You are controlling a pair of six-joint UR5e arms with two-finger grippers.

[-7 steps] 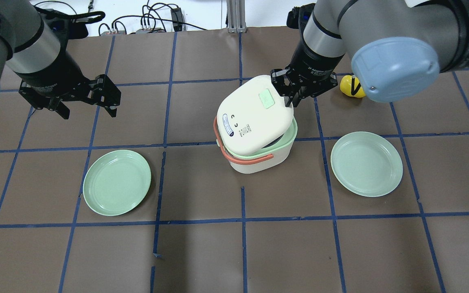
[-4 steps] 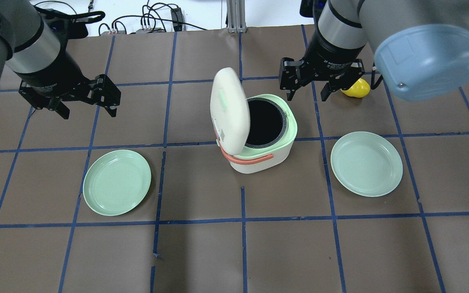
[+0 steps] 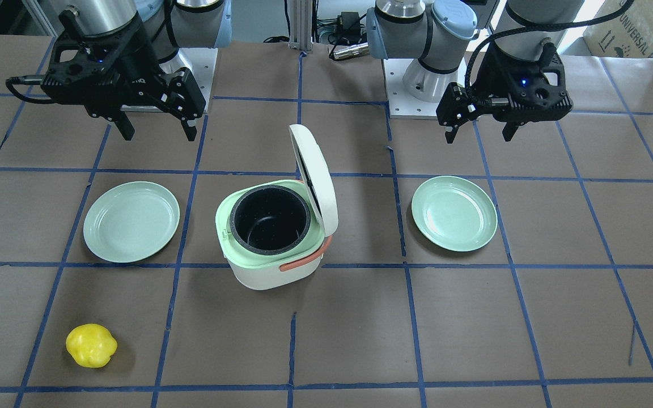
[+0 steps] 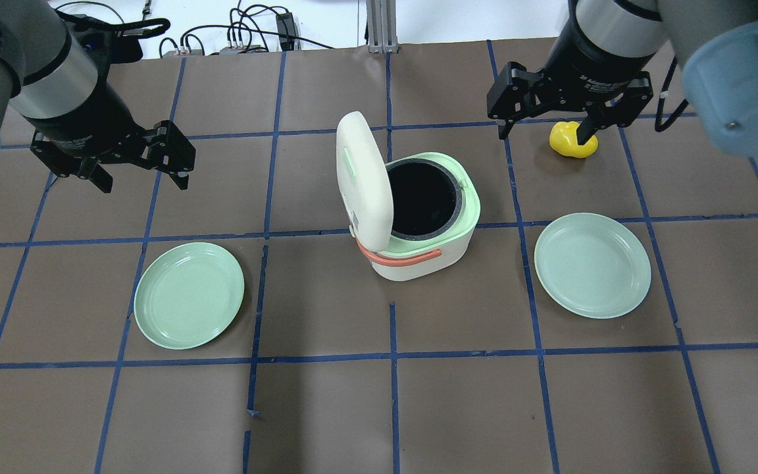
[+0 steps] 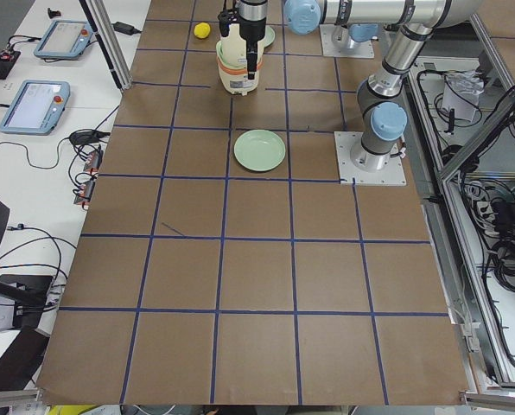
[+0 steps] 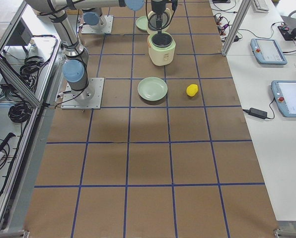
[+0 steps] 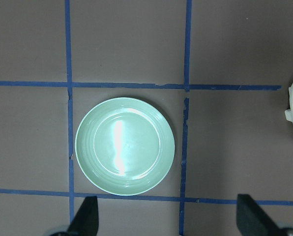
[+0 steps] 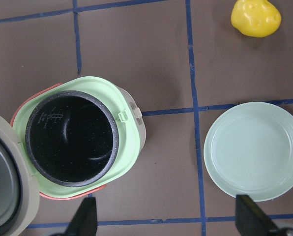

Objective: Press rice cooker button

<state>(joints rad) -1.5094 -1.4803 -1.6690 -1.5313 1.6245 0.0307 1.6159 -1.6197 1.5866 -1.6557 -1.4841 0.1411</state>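
The white and mint rice cooker [image 4: 422, 260] stands mid-table with its lid [image 4: 361, 181] swung upright and the black inner pot [image 3: 270, 218] empty. It also shows in the right wrist view [image 8: 129, 147], where a small latch tab [image 8: 128, 114] sits on its rim. My right gripper [image 4: 542, 131] is open and empty. It hangs in the air beyond and to the right of the cooker, apart from it, and also shows in the front view [image 3: 159, 133]. My left gripper [image 4: 143, 181] is open and empty, high over the left side, also in the front view [image 3: 479, 135].
A mint plate [image 4: 189, 295] lies left of the cooker and another plate [image 4: 593, 264] lies right of it. A yellow toy fruit [image 4: 570, 139] lies on the mat beyond the right plate. Blue tape lines grid the brown mat.
The lid swung from half raised to fully upright. My right gripper moved away from the lid, up and to the right, and its fingers spread apart. The left arm has not moved.
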